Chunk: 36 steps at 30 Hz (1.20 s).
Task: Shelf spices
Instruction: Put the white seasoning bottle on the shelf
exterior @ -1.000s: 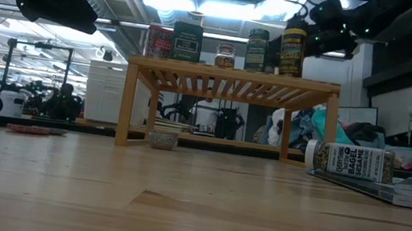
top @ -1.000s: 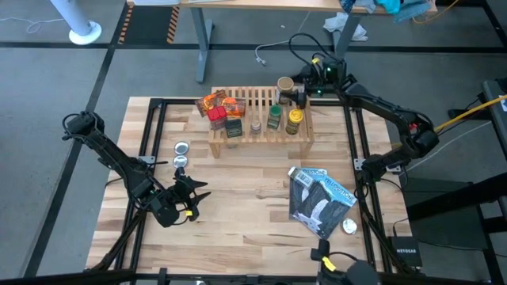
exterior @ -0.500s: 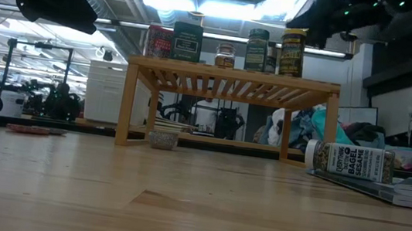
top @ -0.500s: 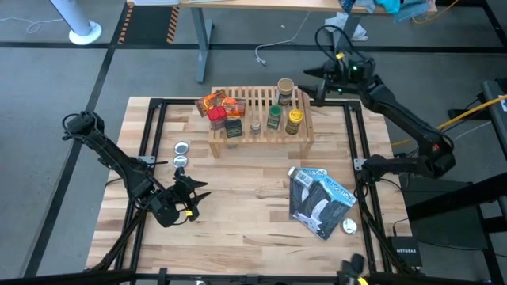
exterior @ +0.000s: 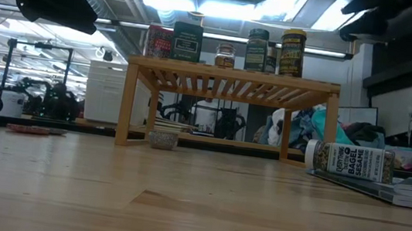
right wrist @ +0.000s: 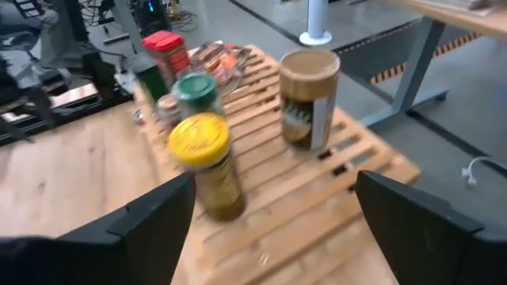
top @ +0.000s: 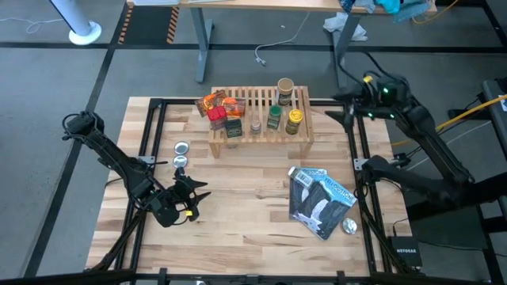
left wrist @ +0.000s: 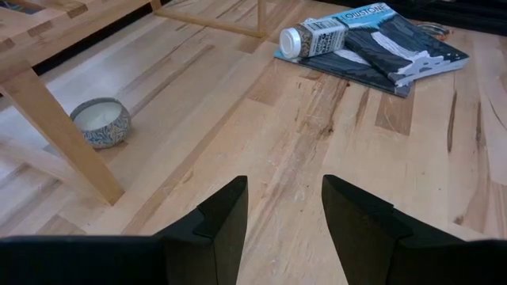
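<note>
From above, the right pincer (top: 348,111) hangs off the tabletop's (top: 238,214) far right corner, clear of the shelf (top: 261,127), its arm folded back along the right edge. The left pincer (top: 194,199) sits low over the near-left boards, its arm bent out to the left. The spices stand on the shelf: a tan-capped jar (top: 285,85) at the far edge, a green-capped jar (top: 274,113) and a yellow-capped jar (top: 294,117) nearer, a red-capped jar (top: 218,116), a dark tin (top: 234,128) and orange packets (top: 215,101) at the left end. Glossy magazines lie near right.

At table height, the jars line the shelf top; another jar (exterior: 349,160) lies on its side at the right, with a workshop behind.

The left wrist view shows dark fingers (left wrist: 226,222) partly parted, holding nothing, over bare wood near a small round tin (left wrist: 100,123).

The right wrist view shows fingers (right wrist: 158,222) spread wide and empty, the jars beyond them.
</note>
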### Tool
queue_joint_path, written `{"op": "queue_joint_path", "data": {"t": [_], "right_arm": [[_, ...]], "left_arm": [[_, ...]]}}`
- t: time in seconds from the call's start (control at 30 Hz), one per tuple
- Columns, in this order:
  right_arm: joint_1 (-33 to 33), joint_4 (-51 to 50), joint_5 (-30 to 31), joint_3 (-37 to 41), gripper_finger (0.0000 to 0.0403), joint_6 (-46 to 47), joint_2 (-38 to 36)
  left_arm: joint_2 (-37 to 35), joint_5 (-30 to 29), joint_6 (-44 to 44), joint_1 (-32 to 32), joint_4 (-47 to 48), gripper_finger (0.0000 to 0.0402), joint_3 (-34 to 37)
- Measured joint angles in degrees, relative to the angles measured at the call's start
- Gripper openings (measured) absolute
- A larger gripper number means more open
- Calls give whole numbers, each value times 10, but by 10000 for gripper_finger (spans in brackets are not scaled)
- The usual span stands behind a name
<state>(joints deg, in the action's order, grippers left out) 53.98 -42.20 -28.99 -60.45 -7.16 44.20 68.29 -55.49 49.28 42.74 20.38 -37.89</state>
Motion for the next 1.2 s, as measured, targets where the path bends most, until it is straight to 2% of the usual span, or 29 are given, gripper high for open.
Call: {"op": "queue_joint_path", "data": {"t": [0.13,0.27,0.47,0.73,0.87,1.2], "right_arm": [[0,-74,-11,0,353,23,-46],[0,-138,-52,0,351,46,-85],[0,-197,-71,0,321,69,-149],[0,-203,-71,1,264,106,-210],[1,-202,-94,1,244,118,-217],[1,-194,-122,1,229,174,-216]], "left_arm": [[0,0,0,0,0,157,0],[0,0,0,0,0,157,0],[0,0,0,0,0,157,0],[0,0,0,0,0,157,0],[0,0,0,0,0,157,0],[0,0,0,0,0,157,0]]}}
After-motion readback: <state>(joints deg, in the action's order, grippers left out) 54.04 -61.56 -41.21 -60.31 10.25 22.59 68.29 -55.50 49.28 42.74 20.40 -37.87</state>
